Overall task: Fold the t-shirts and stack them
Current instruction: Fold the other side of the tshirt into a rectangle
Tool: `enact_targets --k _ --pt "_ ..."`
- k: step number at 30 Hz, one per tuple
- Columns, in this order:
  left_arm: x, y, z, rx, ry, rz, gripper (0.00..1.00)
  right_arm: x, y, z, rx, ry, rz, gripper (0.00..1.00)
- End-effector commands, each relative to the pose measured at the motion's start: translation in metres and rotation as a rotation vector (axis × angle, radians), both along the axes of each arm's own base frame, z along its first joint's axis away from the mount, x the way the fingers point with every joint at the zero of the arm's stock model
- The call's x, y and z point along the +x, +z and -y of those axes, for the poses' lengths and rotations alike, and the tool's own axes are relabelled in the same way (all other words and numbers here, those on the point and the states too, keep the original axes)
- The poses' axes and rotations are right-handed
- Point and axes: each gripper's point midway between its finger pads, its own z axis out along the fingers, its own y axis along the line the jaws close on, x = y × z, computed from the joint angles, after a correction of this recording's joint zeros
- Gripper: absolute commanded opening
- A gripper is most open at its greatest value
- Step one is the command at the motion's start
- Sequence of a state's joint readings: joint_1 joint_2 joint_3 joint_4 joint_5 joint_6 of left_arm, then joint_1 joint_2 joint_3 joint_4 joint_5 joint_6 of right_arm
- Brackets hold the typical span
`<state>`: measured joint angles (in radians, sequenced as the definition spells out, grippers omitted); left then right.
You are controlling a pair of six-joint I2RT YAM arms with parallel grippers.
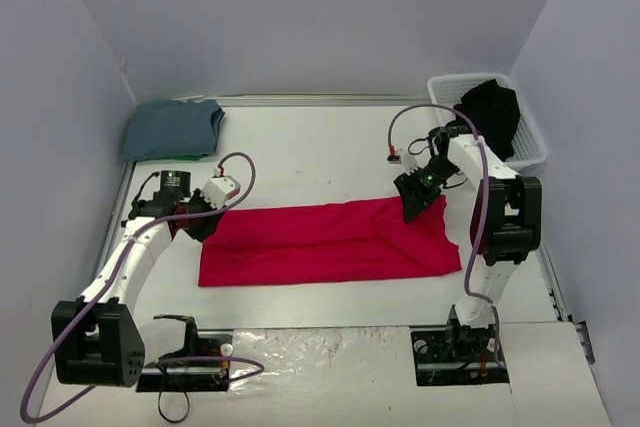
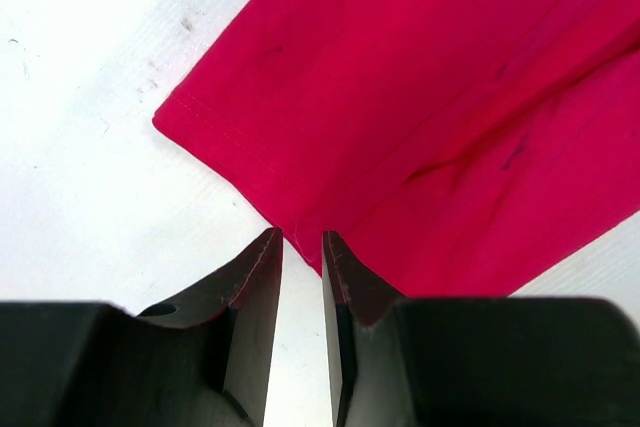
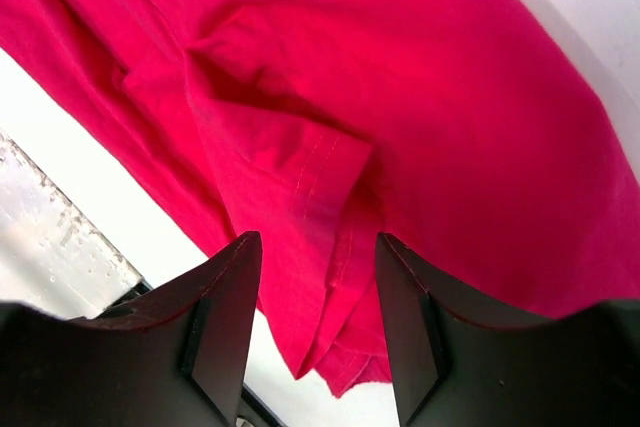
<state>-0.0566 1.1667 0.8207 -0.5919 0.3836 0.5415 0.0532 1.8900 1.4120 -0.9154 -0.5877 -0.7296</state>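
The red t-shirt (image 1: 330,242) lies on the table as a long folded band. My left gripper (image 1: 203,222) hovers at its far left edge; in the left wrist view the gripper (image 2: 300,235) has its jaws a narrow gap apart, with bare table between them and the red hem (image 2: 230,162) just past the tips. My right gripper (image 1: 420,199) is over the shirt's far right edge. In the right wrist view it (image 3: 315,237) is part open above a folded sleeve (image 3: 300,177). The blue-grey t-shirt (image 1: 172,129) lies folded at the back left. The black t-shirt (image 1: 492,112) sits in the basket.
The white slatted basket (image 1: 535,147) stands at the back right corner, close behind my right arm. The small white and red object (image 1: 394,156) behind the red shirt is my right gripper's wrist camera. White walls close in the back and both sides.
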Motion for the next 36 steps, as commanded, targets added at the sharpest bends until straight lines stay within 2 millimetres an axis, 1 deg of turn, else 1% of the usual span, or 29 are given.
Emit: enact_targets --k 1,5,10,12,13,14,17,21,23,27,30,36 --pt "0.012 0.014 -0.003 -0.004 0.033 0.048 0.22 -0.003 0.002 -0.007 0.045 0.030 -0.031 0.45" --pt "0.013 0.013 -0.003 -0.007 0.041 0.044 0.22 -0.005 -0.011 -0.009 0.051 0.045 -0.070 0.43" --pt "0.014 0.012 -0.004 -0.004 0.046 0.037 0.22 -0.006 -0.016 -0.012 0.061 0.054 -0.088 0.37" --pt "0.013 0.011 -0.003 -0.004 0.046 0.033 0.22 -0.007 -0.017 -0.013 0.062 0.058 -0.094 0.28" --pt "0.014 0.011 -0.004 -0.005 0.049 0.036 0.22 -0.007 -0.017 -0.015 0.062 0.064 -0.091 0.19" --pt "0.013 0.011 -0.004 -0.005 0.048 0.036 0.22 -0.007 -0.016 -0.016 0.062 0.064 -0.092 0.13" --pt "0.013 0.012 -0.004 -0.006 0.049 0.039 0.22 -0.008 -0.012 -0.018 0.060 0.067 -0.082 0.00" --pt "0.012 0.014 -0.003 -0.011 0.049 0.044 0.22 -0.015 -0.002 -0.020 0.055 0.069 -0.068 0.00" --pt "0.012 0.015 -0.002 -0.015 0.048 0.049 0.22 -0.018 0.008 -0.022 0.054 0.074 -0.042 0.00" --pt "0.011 0.016 -0.003 -0.013 0.050 0.051 0.22 -0.035 0.021 -0.029 0.037 0.112 -0.031 0.00" --pt "0.010 0.019 -0.003 -0.016 0.050 0.061 0.22 -0.049 0.031 -0.030 0.019 0.139 -0.013 0.00" --pt "0.009 0.025 -0.003 -0.017 0.054 0.081 0.22 -0.076 0.034 -0.028 0.005 0.188 -0.060 0.00"
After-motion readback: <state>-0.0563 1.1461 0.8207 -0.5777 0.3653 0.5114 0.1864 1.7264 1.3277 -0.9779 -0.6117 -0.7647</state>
